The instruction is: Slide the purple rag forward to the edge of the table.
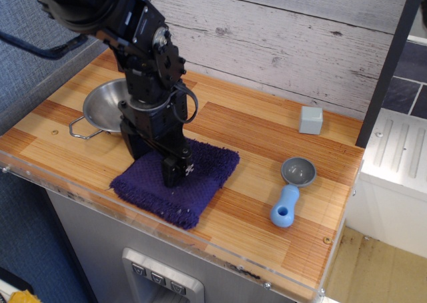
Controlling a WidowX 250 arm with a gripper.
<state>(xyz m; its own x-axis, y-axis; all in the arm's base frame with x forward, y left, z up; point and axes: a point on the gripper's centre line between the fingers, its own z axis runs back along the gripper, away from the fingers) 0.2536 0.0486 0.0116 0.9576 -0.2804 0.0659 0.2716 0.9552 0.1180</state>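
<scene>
- Observation.image looks down at an angle on the table (260, 126), a light wood-plank top with a clear rim along its front edge.
- The purple rag (200, 176) lies toward the front-left of the table, rotated so one corner points at the front edge; that fringed corner sits just beside the clear rim.
- The gripper (175, 173) presses straight down on the middle of the rag, its black fingers spread wide with the tips on the cloth; they do not pinch any fabric.
- Behind the arm, near the back-left corner, a steel bowl (100, 106) rests on the wood, partly hidden by the arm, close to the rag.
- A blue scoop (290, 199) lies toward the front-right, near the rag's right corner but apart from it.
- A small grey block (311, 119) stands near the back edge on the right.
- Bare wood shows between the rag and the scoop, and across the back middle of the table.
</scene>
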